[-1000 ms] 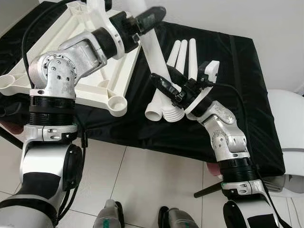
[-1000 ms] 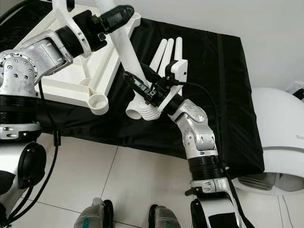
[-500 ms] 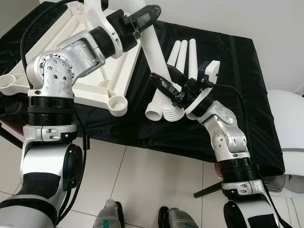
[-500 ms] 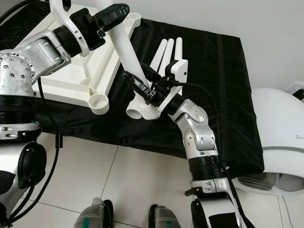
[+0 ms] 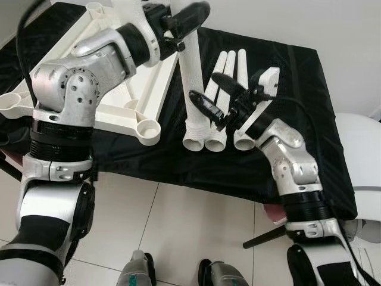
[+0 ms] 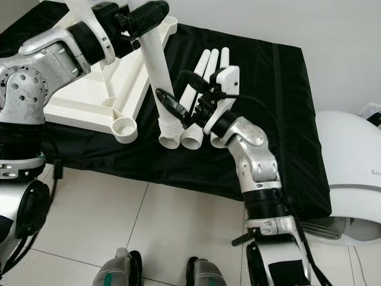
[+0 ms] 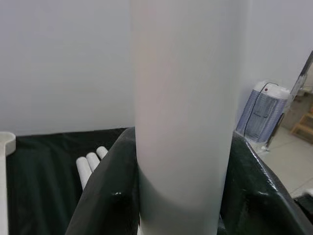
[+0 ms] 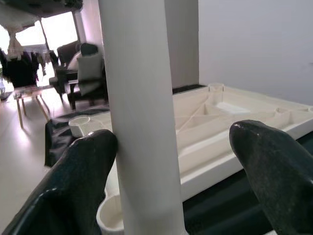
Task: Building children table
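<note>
The left gripper [image 5: 186, 15], arm bent across the upturned white tabletop [image 5: 113, 110], clamps the top of a leg [image 5: 193, 89] slanting onto the black cloth [image 5: 280, 71], while the right gripper [image 5: 219, 98] spreads wide around its lower part beside three loose legs [image 5: 229, 74].

Only partial "So" legible on white appliance [image 6: 351, 173], rest cut off.

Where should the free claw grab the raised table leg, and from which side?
Grip the table leg on its smooth shaft just above the ribbed threaded end, coming from the robot's right, below the left claw. The right claw already straddles that stretch, open.
</note>
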Available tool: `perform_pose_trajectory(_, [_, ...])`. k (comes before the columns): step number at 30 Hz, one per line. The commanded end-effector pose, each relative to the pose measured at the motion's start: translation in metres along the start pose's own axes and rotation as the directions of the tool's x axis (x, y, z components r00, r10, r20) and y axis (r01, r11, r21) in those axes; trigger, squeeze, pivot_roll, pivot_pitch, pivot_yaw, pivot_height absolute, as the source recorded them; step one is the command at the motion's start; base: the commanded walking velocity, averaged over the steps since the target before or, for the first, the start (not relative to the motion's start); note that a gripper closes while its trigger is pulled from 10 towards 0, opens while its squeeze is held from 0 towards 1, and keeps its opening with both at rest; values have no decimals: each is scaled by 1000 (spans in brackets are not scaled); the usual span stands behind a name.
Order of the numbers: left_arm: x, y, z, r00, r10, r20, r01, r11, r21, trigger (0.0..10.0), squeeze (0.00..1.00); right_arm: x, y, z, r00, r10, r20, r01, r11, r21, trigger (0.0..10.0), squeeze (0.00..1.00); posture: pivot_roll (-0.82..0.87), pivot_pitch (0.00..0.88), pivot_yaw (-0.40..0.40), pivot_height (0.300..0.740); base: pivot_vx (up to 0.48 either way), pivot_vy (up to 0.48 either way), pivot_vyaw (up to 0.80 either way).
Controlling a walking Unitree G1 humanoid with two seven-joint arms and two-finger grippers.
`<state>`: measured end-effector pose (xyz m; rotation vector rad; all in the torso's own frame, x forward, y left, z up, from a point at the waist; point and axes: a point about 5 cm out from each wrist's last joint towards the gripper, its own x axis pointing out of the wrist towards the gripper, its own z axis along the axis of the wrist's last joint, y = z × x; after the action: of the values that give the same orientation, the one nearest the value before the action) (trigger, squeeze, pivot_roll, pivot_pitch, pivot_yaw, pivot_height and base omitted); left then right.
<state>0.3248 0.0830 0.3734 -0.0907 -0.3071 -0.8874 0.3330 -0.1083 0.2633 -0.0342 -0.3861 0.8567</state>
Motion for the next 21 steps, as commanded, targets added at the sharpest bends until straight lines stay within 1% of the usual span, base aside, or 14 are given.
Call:
perform_pose_trajectory(1, [3,-20,5,971,-237,4,237,970,60,10000,0,1,0,0,999,14,-47,-14,1000,-6,10000,0,8,146,-49,740,0,0,0])
perform_pose_trajectory(2, [3,-21,5,972,-235,2,234,969,84,10000,0,2,0,-1,998,20,-65,-20,1000,3,10000,0,8,146,-49,740,0,0,0])
perform_pose_trajectory(4, [7,-26,6,968,-252,-1,251,964,82,10000,0,6,3,2,995,60,-75,-58,998,37,10000,0,7,147,-50,740,0,0,0])
perform_pose_trajectory(5, [7,-26,6,968,-252,-1,251,964,82,10000,0,6,3,2,995,60,-75,-58,998,37,10000,0,7,147,-50,740,0,0,0])
perform_pose_trajectory(9, [12,-41,6,950,-312,-9,310,941,136,10000,0,17,8,7,989,111,-99,-110,994,15,10000,0,7,153,-56,740,0,0,0])
perform_pose_trajectory(10, [12,-41,6,950,-312,-9,310,941,136,10000,0,17,8,7,989,111,-99,-110,994,15,10000,0,7,153,-56,740,0,0,0])
perform_pose_trajectory(12, [15,-48,6,940,-342,-2,339,932,130,10000,0,21,14,7,983,156,-101,-155,988,22,10000,0,13,155,-58,740,0,0,0])
perform_pose_trajectory(16, [17,-52,7,934,-358,0,355,926,131,10000,0,24,17,5,977,181,-110,-179,983,24,10000,0,16,156,-60,740,0,0,0])
perform_pose_trajectory(20, [18,-55,11,924,-381,-9,377,911,168,10000,0,24,18,-1,967,191,-168,-190,981,26,10000,0,24,157,-62,740,0,0,0])
perform_pose_trajectory(21, [18,-55,11,924,-381,-9,377,911,168,10000,0,24,18,-1,967,191,-168,-190,981,26,10000,0,24,157,-62,740,0,0,0])
